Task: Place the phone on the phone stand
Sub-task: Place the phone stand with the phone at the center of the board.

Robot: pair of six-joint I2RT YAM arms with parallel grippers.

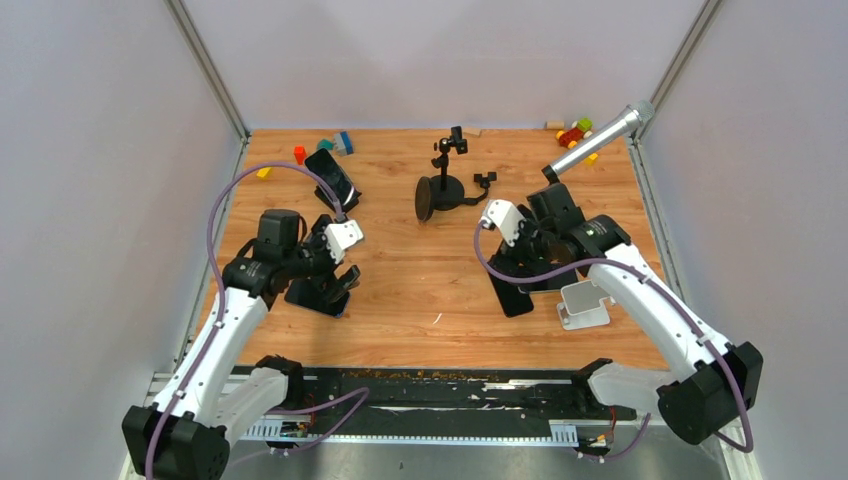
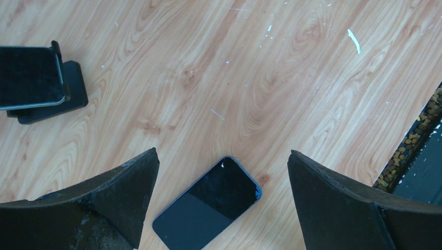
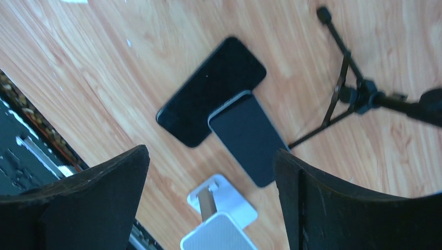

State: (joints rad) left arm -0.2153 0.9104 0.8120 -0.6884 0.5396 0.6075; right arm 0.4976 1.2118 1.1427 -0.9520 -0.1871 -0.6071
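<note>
Left gripper [image 2: 223, 154], fingers spread, hovers over a dark phone [image 2: 208, 205] well left of the white phone stand [image 3: 234, 208]. Right gripper [image 3: 211, 151], fingers also spread, hangs over a black phone [image 3: 211, 91] near this stand.

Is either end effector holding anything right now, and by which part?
Nothing is held. The left end effector is open above a phone lying flat on the table; the right end effector is open too.

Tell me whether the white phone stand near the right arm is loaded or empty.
Empty. Nothing rests on the white stand; the black phone and the silver-edged phone lie beside it.
</note>
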